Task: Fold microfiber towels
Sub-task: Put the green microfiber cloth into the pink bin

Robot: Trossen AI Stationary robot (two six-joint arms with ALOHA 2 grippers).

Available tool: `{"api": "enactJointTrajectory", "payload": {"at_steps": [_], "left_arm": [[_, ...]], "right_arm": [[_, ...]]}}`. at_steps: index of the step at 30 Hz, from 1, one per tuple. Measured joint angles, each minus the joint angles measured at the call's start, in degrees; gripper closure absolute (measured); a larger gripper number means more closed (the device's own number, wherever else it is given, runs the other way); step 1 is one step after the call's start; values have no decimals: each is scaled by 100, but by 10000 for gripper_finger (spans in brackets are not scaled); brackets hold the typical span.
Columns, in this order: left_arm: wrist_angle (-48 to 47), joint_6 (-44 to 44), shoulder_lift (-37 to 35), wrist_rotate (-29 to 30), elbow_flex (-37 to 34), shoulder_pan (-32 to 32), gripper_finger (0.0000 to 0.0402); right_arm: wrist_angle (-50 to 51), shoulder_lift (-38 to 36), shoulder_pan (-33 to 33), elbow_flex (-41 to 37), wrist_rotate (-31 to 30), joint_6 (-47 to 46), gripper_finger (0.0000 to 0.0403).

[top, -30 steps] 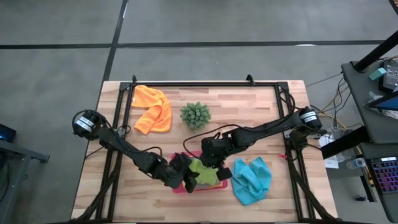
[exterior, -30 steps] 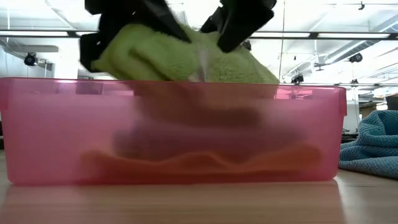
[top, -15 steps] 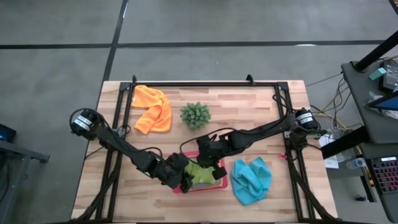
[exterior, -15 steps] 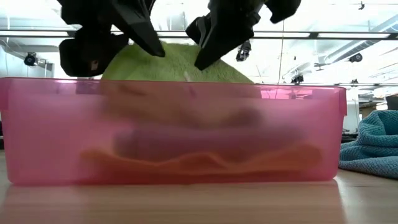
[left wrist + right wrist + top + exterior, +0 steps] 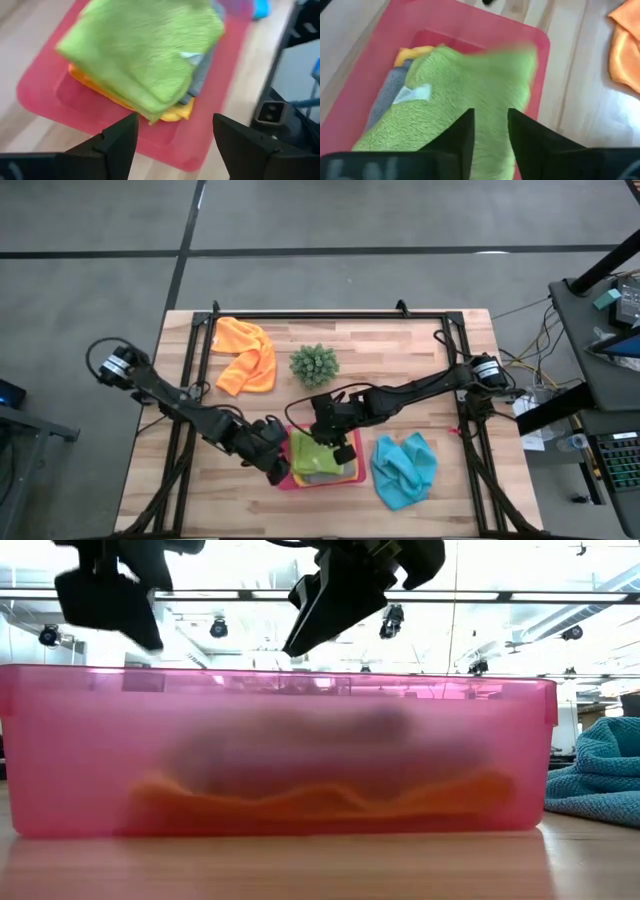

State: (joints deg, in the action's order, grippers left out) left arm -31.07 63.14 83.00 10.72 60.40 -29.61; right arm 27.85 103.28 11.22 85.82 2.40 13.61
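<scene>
Since the earlier frames, both tools have let go of the lime green towel (image 5: 316,456) and shifted sideways; it has dropped from above the rim into the pink tray (image 5: 355,476).

Landmark: pink tray. The lime green towel lies folded on top of the stack inside it. Beneath it sit a grey towel (image 5: 201,80) and a yellow towel (image 5: 172,114), both showing only as edges along one side of the stack. Through the tray's translucent wall in the low view the stack reads as a blurred dark mass over an orange-yellow band; individual layers cannot be separated there.

Left tool (image 5: 277,467) hangs just off the tray's left edge, fingers (image 5: 117,142) spread wide, holding nothing. Right tool (image 5: 331,442) hovers over the tray's far edge, fingers (image 5: 460,137) parted with a narrow gap, empty.

Light blue towel (image 5: 404,469) lies crumpled on the tabletop (image 5: 400,350) just right of the tray. Orange towel (image 5: 246,355) lies unfolded well beyond the tray, toward the far left. Small spiky green plant (image 5: 314,365) stands beyond the tray, beside the orange towel.
</scene>
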Motion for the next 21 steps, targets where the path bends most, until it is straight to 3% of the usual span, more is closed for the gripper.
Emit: {"api": "enactJointTrajectory", "payload": {"at_steps": [5,8,12,21], "left_arm": [[-37,-602,-513,333,0,7,162],[51,-1035,-627,750,0,7,162],[370,-1805,-514,819,-80,9,162],[458,-4420,390,799,-186,-134,162]], "right_arm": [[76,-74,-26,0,-769,-7,258],[196,-249,-22,0,-857,-49,255],[261,-434,193,-99,-838,-334,274],[119,-496,829,-524,-851,-1157,320]]}}
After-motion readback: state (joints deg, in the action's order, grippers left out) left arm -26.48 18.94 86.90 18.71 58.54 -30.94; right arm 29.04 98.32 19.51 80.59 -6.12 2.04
